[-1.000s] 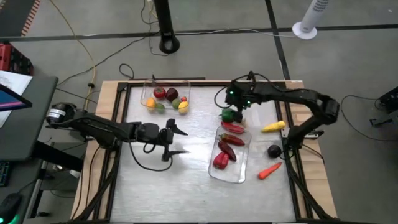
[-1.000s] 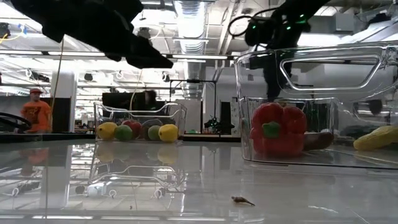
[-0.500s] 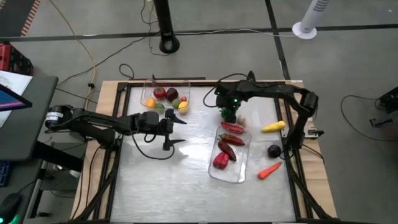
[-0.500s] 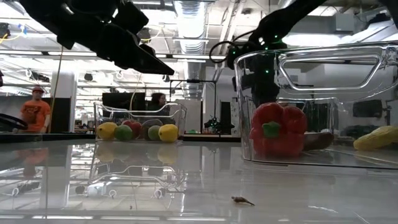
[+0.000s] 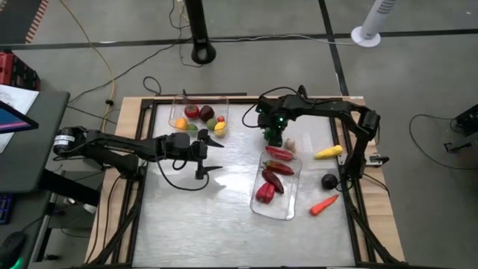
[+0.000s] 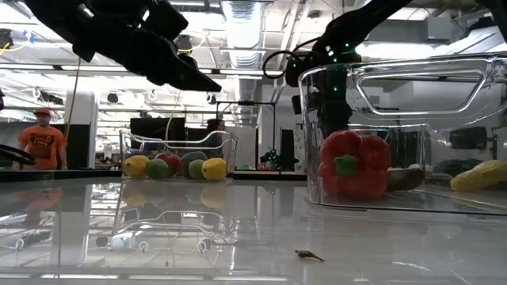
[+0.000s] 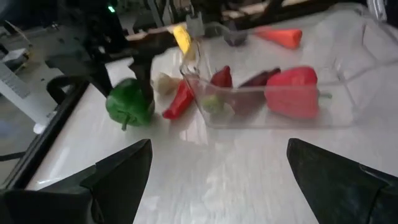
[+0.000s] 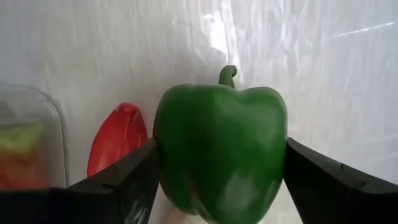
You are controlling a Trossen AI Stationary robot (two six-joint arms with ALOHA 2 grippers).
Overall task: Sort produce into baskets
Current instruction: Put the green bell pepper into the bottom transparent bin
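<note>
My right gripper (image 5: pixel 275 134) is shut on a green pepper (image 8: pixel 221 155) just beyond the far end of the clear basket (image 5: pixel 258 205) that holds red chilies and a red pepper (image 5: pixel 264 193). The green pepper also shows in the left wrist view (image 7: pixel 129 106). My left gripper (image 5: pixel 215 158) is open and empty over the bare table middle, near the far clear basket (image 5: pixel 179 104) of round fruits. A yellow piece (image 5: pixel 328 152), a maroon ball (image 5: pixel 328 180) and a carrot (image 5: pixel 323 205) lie on the table at the right. My right gripper pinches the green pepper's two bulging sides (image 8: pixel 163 168) between its two fingers, coming from above and pointing down. The pepper's stem (image 8: pixel 227 74) sticks out sideways. Whether the pepper rests on the table or hangs just clear of it, I cannot tell.
A red chili (image 8: pixel 118 146) lies right beside the green pepper, at the basket's far rim. A small pale piece (image 5: pixel 290 144) lies close by. The table's raised frame (image 5: pixel 351 194) runs along the right edge. A person (image 6: pixel 40 142) stands in the room behind.
My right gripper has gone a little toward the table's left edge and now stands over the green pepper, which has stayed in place. My left gripper has gone slightly toward the far edge and stayed open.
</note>
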